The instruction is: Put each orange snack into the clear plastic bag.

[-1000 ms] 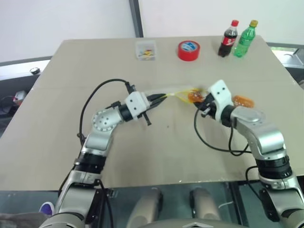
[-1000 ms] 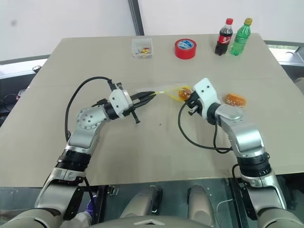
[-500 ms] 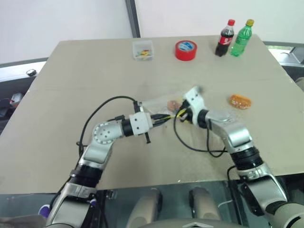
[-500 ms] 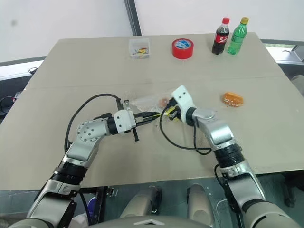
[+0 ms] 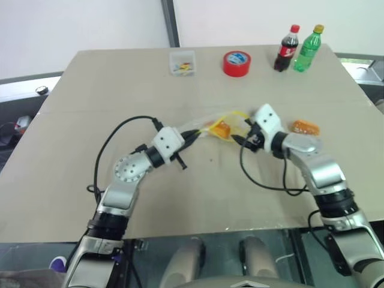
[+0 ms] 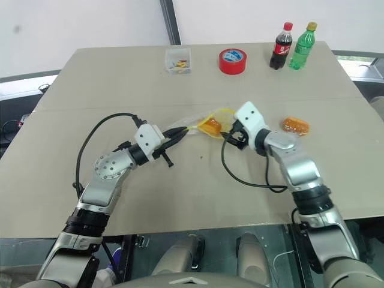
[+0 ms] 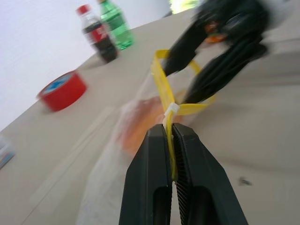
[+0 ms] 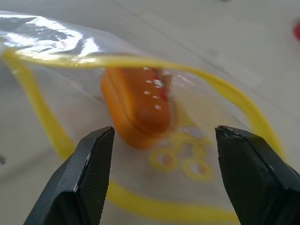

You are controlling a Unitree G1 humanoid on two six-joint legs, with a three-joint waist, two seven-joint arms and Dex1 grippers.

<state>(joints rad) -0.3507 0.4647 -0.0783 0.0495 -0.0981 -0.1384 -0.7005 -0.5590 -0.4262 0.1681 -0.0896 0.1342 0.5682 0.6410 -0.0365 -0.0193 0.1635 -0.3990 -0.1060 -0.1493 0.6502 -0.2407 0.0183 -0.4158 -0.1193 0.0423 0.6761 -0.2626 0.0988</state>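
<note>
- Landmark: the clear plastic bag (image 5: 207, 127), lying mid-table (image 5: 72, 150) with its yellow-rimmed mouth facing the robot's right.
- Left of the bag: left gripper (image 7: 169, 140) had its fingers pinched tight on the yellow sealing strip (image 7: 163, 84), holding the mouth up as a loop.
- Inside the bag, just behind the mouth: one orange snack (image 8: 138, 110), lying on the lower film, nothing touching it.
- Right of the bag, at its mouth: right gripper (image 8: 164, 173) had its fingers (image 8: 89, 173) spread wide apart and held nothing; the snack sat beyond the tips.
- Further right of the bag, well apart on the table: second orange snack (image 5: 305, 127), not yet bagged.
- Behind the bag, far edge: small clear box (image 5: 183, 63), red tape roll (image 5: 237, 63), cola bottle (image 5: 287, 48), green bottle (image 5: 309, 47). Not involved.
- Judged: one snack in, one to go.
- Risks:
  - Snack sat close to the mouth; tilting the opening down could let it slide out.
  - Right fingers could snag the strip on the way out and drag the bag.
  - Grip was on thin strip only; a tug could pull it free and collapse the mouth before the second insert.
</note>
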